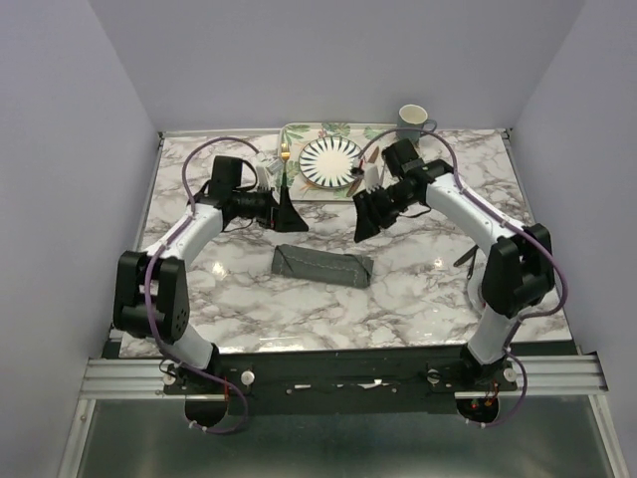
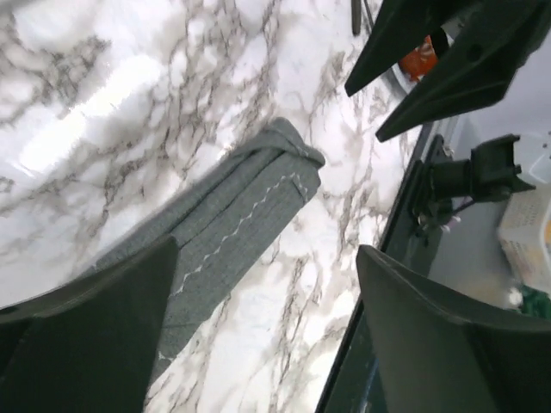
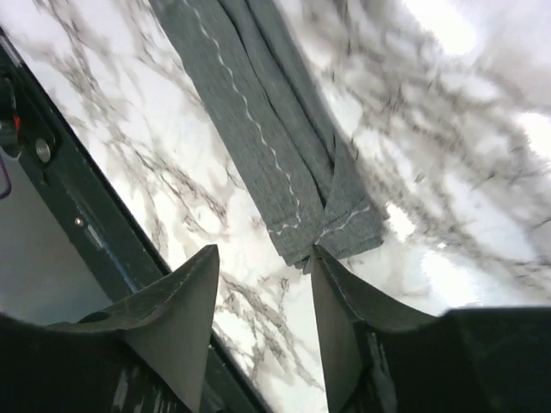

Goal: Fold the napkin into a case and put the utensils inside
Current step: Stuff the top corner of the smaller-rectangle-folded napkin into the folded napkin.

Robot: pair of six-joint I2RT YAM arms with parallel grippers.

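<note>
Case (image 1: 321,266) looks done, lying mid tabletop (image 1: 229,299), and with the left claw (image 1: 290,214) and right claw (image 1: 366,221) both spread apart and empty above it, I'd grab the fork (image 1: 285,157) beside the plate (image 1: 331,161) by its handle, low and square.

One case (image 1: 321,266) is counted on the tabletop (image 1: 438,279), plus one plate (image 1: 331,161), one mug (image 1: 412,119), one mat (image 1: 299,134) and one fork (image 1: 285,152). Two pincers are seen: the left pincer (image 1: 291,214) and the right pincer (image 1: 366,224). Other cutlery can't be counted.
</note>
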